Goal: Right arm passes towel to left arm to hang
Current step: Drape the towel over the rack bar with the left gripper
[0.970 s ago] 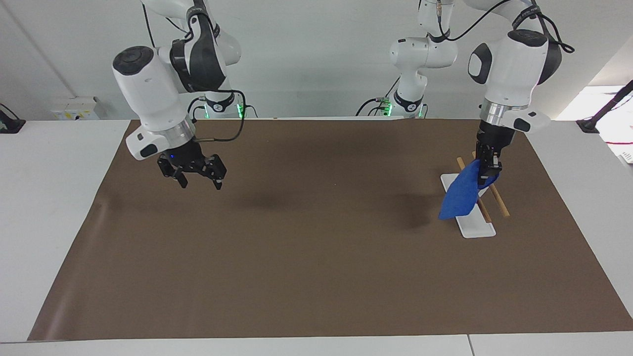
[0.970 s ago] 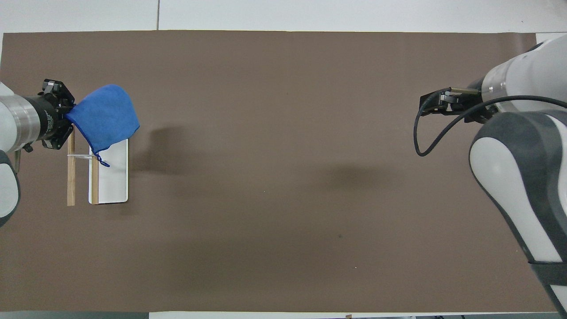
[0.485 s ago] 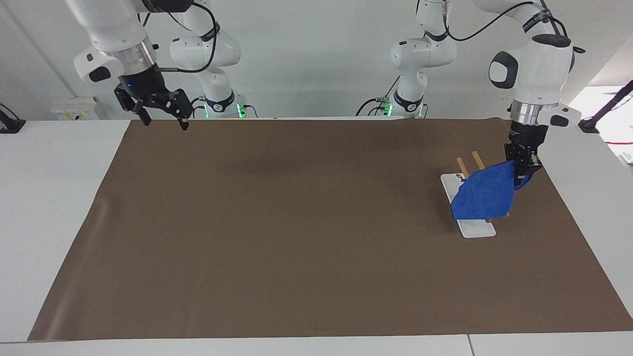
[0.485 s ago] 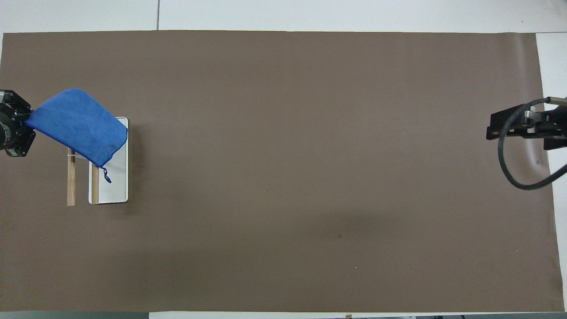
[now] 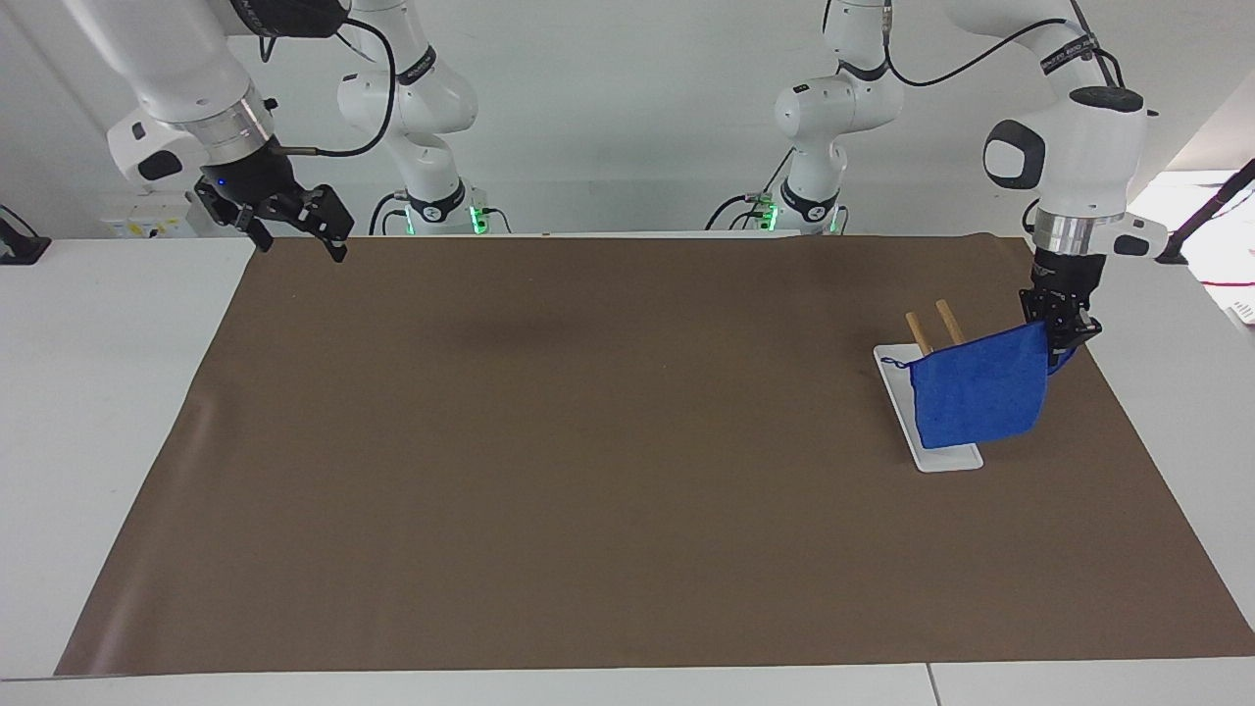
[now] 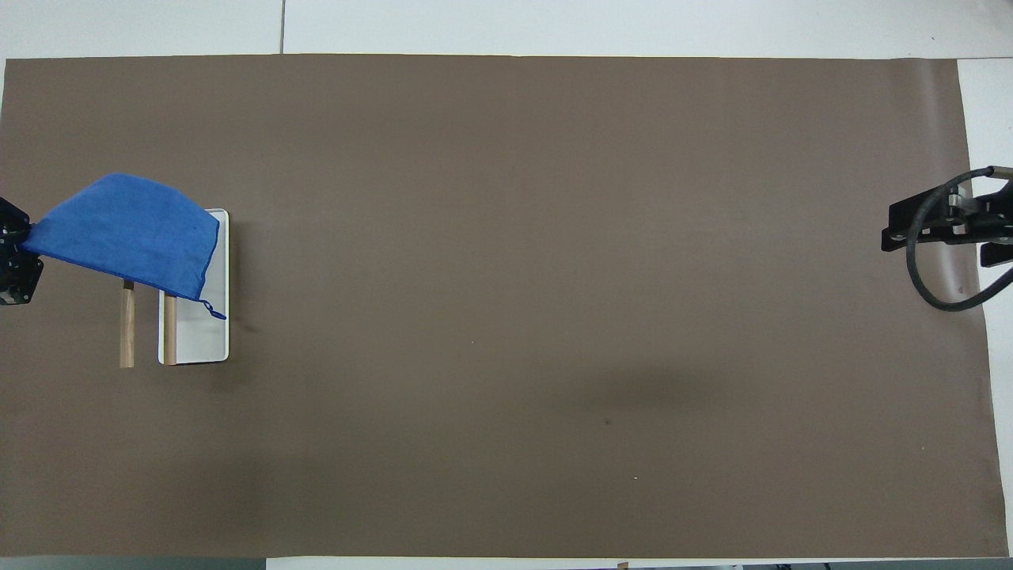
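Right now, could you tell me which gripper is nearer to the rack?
The left. The left gripper holds the towel draped over the rack; the right gripper waits, raised, at the table's right-arm end.

1. We read no text, label, brand, number or sign in either view.
2. White marks on the arms' [image 5: 1069, 127] black bands are too small for us to make out.

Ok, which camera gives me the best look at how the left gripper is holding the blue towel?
The facing view: the left gripper is shut on one upper corner of the towel, which hangs spread over the rack. The overhead view shows the towel from above, but only a sliver of that gripper at the frame's edge.
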Controlling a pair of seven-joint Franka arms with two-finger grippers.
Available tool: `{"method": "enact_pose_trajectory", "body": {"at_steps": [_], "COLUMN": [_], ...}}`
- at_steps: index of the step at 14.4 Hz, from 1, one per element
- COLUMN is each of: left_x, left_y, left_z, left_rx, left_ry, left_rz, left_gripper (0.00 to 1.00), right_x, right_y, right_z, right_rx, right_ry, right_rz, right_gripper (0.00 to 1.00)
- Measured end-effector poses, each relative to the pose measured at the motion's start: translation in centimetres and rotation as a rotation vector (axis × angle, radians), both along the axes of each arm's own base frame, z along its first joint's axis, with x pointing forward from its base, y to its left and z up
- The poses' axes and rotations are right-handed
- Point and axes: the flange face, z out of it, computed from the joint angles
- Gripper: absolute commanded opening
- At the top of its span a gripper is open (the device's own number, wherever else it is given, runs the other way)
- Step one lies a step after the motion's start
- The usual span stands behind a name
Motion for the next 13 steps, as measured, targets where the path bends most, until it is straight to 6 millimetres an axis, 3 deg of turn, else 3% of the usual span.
{"method": "enact_pose_trajectory", "body": {"at_steps": [4, 11, 12, 13], "left_x": [-0.9, -1.9, -2.0, -2.0], "left_y": [1.7, 1.5, 1.5, 1.5], "left_z": [-2.1, -5.3, -5.5, -5.5], "left_rx": [-0.008, -0.021, -0.021, -0.021], "left_ry": [0.036, 0.098, 0.101, 0.101], "left_rz": [0.035, 0.034, 0.034, 0.034], "left_gripper": [0.0, 0.0, 0.72, 1.0], "right_x": [-0.1, -0.1, -0.1, -0.1], "right_y": [0.3, 0.1, 0.2, 0.3], "right_z": [0.1, 0.2, 0.2, 0.2], "right_rx": [0.004, 0.003, 0.001, 0.001], "right_ry": [-0.003, -0.004, -0.004, -0.004], "right_rz": [0.064, 0.046, 0.029, 0.021], "right_gripper": [1.0, 1.0, 1.0, 1.0]}}
